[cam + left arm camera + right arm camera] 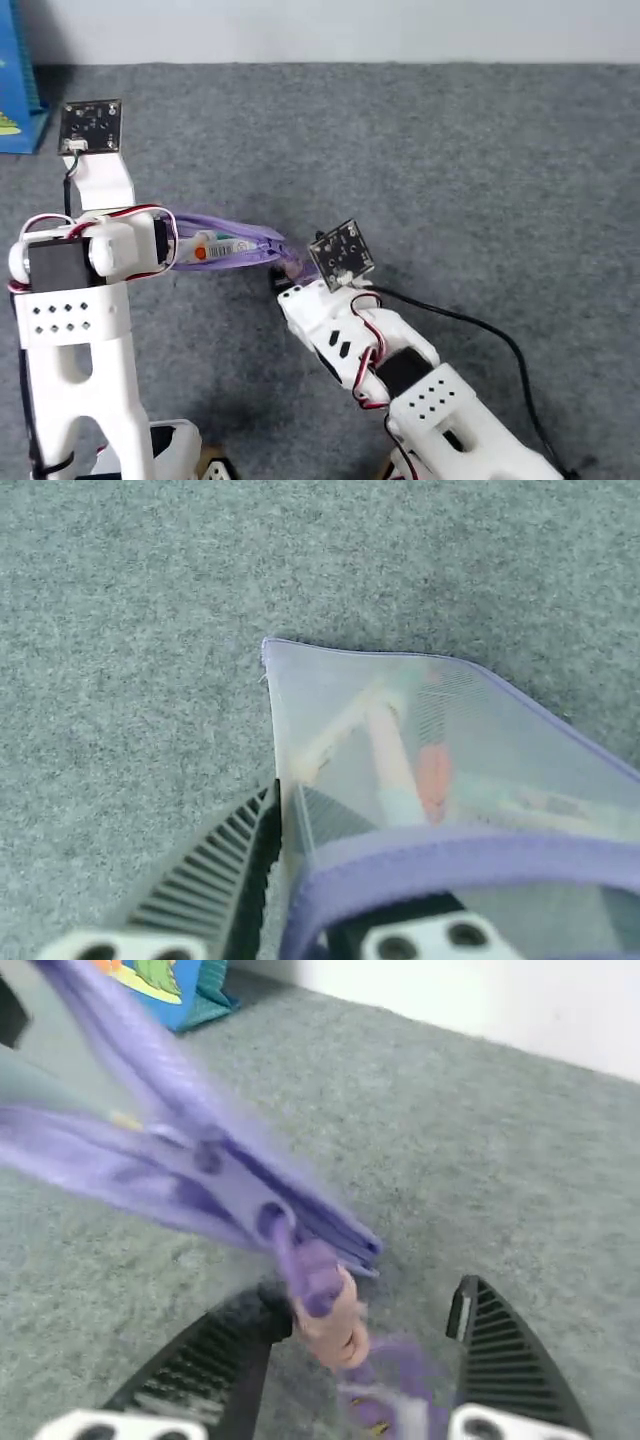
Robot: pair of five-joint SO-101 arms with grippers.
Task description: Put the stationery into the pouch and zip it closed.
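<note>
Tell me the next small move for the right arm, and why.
Probably shut the right gripper on the zipper pull. Its jaws stand open, with the pull and its pink charm hanging between them and nothing gripped yet. The left gripper is clamped on the pouch at its other end and the stationery is inside, so zipping looks like what remains.

Purple pouch (pixel 150 1150), its pinkish zipper charm (pixel 328 1322) between parted fingers (pixel 200 1370) of the claw (pixel 368 1305), over grey carpet (pixel 480 1140).
</note>
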